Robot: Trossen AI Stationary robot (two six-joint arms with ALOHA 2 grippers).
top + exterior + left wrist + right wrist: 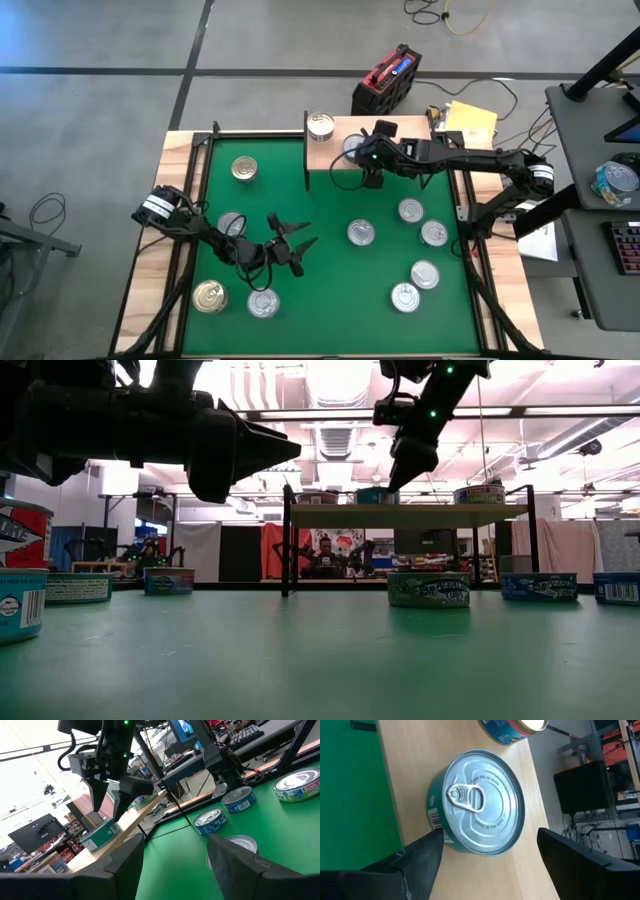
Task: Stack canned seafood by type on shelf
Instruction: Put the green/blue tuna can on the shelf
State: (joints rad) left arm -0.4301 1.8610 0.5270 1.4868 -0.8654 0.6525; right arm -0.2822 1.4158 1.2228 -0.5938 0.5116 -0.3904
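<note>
Can [476,810] beneath spread right gripper [487,857]

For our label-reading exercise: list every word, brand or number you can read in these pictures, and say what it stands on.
"BUMBL": on the side label of a can at the edge of the left wrist view, cut off by the frame.
Embossed lettering around the lid of the can on the shelf: too small to read.
Labels on the cans in the low view: blurred, unreadable.
</note>
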